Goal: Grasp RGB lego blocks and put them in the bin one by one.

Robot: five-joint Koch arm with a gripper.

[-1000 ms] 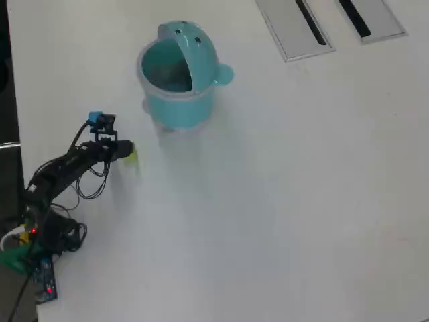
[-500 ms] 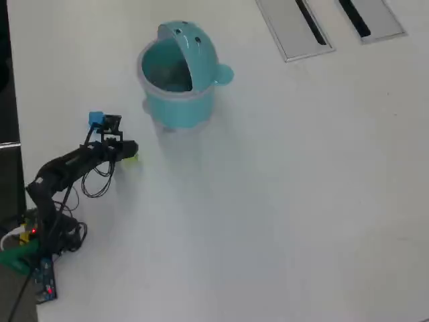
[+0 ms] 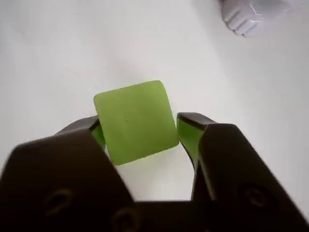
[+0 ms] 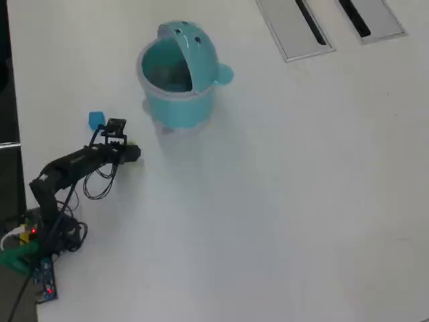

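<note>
The hand has its jaws pressed on either side of the yellow-green block, which sits turned cornerwise between them, above the white table. From where I stand, the thing now is to keep that squeeze steady, since a skewed block could twist out. The bin stands ahead of the hand, lid tipped back, with the blue block just beside the wrist; I'd lift clear of the rim before letting go.

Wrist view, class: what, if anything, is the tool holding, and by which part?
The tool grips the yellow-green block by two opposite side faces, one jaw against each.
</note>
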